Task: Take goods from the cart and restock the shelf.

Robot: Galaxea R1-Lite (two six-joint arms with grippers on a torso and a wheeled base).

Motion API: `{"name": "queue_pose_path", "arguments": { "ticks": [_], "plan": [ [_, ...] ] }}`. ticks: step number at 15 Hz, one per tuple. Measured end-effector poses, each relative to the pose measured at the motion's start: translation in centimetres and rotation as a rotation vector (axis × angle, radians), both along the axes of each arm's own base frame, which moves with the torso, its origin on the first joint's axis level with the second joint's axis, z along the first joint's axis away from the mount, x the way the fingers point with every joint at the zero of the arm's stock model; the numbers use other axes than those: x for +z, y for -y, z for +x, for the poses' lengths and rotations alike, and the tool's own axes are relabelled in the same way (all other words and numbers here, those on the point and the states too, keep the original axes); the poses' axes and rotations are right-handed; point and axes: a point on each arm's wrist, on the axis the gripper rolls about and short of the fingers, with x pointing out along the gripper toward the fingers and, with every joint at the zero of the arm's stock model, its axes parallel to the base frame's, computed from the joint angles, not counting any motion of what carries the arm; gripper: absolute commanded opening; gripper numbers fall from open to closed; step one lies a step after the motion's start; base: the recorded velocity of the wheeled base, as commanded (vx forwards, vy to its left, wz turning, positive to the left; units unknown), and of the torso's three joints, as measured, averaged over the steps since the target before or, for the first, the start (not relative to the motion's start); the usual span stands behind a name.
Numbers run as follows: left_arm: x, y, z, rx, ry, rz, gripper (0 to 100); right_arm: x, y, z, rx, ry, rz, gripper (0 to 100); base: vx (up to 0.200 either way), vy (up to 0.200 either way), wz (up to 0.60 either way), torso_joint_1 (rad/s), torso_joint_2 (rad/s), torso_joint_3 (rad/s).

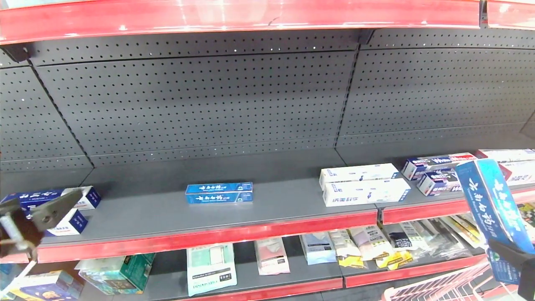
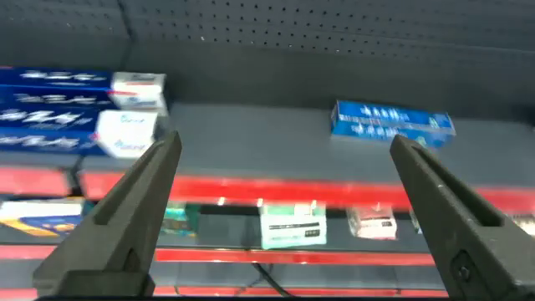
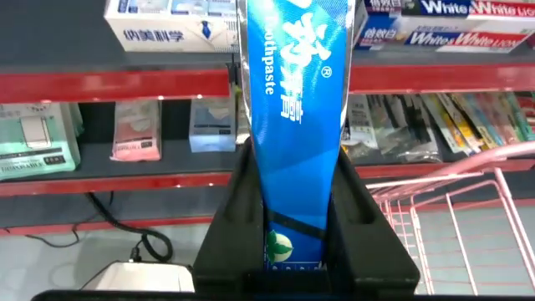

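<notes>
We log the blue toothpaste carton [image 1: 493, 200], held near upright by its lower end in the clamped right gripper [image 3: 292, 209], over the wire cart [image 1: 434, 286] and before the right part of the shelf [image 1: 146, 213]. We judge it light and stiff lengthwise, but its glossy cardboard faces look slippery and crushable, so a moderate squeeze across the narrow edges, as here, suits, though a hold nearer mid-length would steady it. The left gripper [image 2: 286, 140] hangs spread wide and empty before the shelf's left end; a matching carton [image 1: 219, 192] lies flat mid-shelf on matte grey metal, with white cartons [image 1: 363, 190] well to its right.
</notes>
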Motion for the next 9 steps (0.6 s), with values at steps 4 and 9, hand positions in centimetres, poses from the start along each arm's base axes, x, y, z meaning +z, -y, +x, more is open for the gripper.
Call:
{"name": "queue_pose_path", "arguments": {
  "ticks": [4,9],
  "plan": [
    [-1.7,1.5,9.9,-0.048,-0.123,-0.102,100,0.5,0.1,-0.6,0.006,-0.001,-0.033,0,0.000,0.000,0.00,0.000,0.00,0.000],
    [-5.4,5.3,17.8,-0.134,-0.236,-0.115,100,0.8,0.2,-0.8,0.005,0.017,-0.034,0,0.000,0.000,0.00,0.000,0.00,0.000]
  ]
}}
